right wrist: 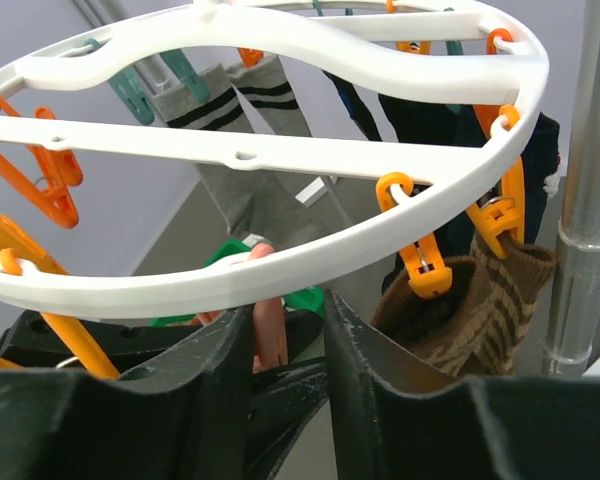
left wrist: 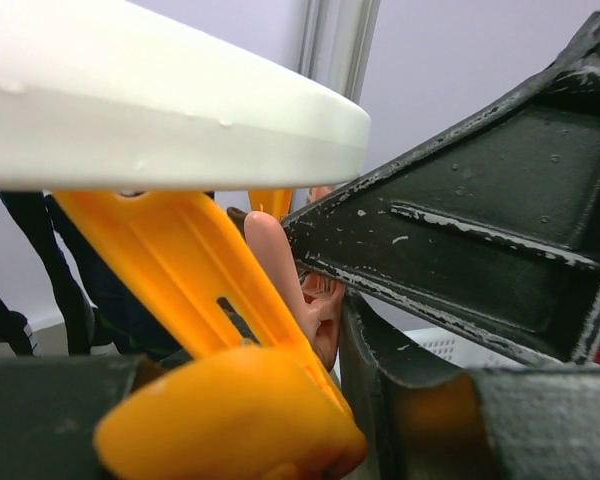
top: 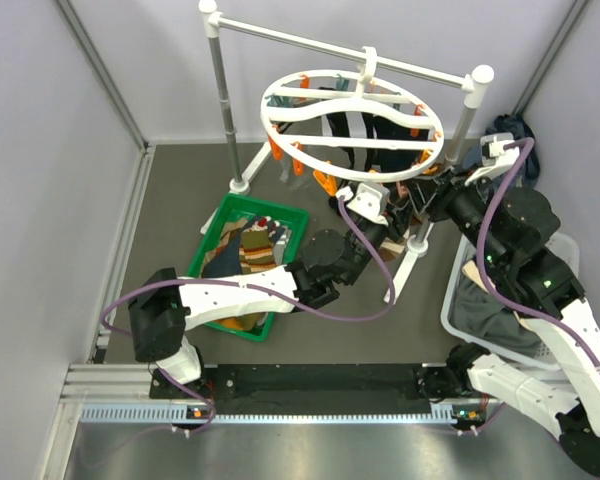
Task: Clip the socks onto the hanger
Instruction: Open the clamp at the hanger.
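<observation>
Left gripper (left wrist: 250, 430): I am squeezing a glossy orange clip (left wrist: 180, 270) under the white plastic hanger (left wrist: 160, 100)
Right gripper (right wrist: 290, 350): narrow, grip unclear

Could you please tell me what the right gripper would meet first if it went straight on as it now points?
The right gripper would probably first meet the pink item between its fingers, then the left gripper's fingers just beyond, though depth is hard to judge here.

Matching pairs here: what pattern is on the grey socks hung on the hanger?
Grey socks: two dark bands near the cuff; clearest in right wrist view.
</observation>
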Robot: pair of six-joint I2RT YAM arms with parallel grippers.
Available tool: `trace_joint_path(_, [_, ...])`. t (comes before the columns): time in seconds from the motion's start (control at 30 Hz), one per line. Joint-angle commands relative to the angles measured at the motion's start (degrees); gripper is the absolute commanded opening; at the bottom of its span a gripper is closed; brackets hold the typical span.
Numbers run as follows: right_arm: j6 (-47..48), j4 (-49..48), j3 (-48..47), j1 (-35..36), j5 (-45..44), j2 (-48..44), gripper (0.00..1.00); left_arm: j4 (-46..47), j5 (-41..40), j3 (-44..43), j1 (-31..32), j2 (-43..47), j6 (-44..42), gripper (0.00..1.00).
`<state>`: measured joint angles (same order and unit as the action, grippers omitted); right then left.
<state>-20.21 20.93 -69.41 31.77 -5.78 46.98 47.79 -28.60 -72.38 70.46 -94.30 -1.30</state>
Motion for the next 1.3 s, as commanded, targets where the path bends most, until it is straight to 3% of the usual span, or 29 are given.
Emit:
trace_joint_path(0.0, [-0.9,-4.8,-0.6,0.0,-1.3,-0.2,0.29,-0.5,3.0,-1.0,1.3,-0.7,-1.1,0.29])
trace_joint_path(0.23, [-0.8,-4.0,-0.5,0.0,-0.4,-0.8,0.02,3.9,6.4,6.8,1.1,3.9,-0.4,0.58])
trace_joint_path(0.3, [-0.8,-3.9,-0.4,0.0,-0.1,-1.0,0.0,4.2,8.5,9.4,1.1,5.2,-0.4,0.7])
trace_joint_path(0.4, [-0.4,-3.8,-0.4,-0.1,0.8,-1.2,0.0,4.5,11.5,12.6,1.0,8.4,0.3,0.79])
trace_joint_path(0.53, [-0.1,-4.0,-0.4,0.0,1.6,-1.4,0.0,3.2,15.5,14.5,0.9,11.1,0.8,0.84])
trace_joint_path(0.9, [1.0,-4.3,0.0,0.0,1.7,-2.1,0.0,-7.4,24.7,11.8,1.1,14.0,-3.1,0.83])
trace_joint_path(1.13, [1.3,-5.3,0.9,-0.1,2.0,-2.9,0.0,-1.9,8.0,10.2,1.0,10.6,-7.1,0.78])
trace_joint_path(1.27, [2.1,-5.6,1.3,0.0,1.8,-3.4,0.0,-1.9,6.7,5.2,0.9,7.7,-8.3,0.75])
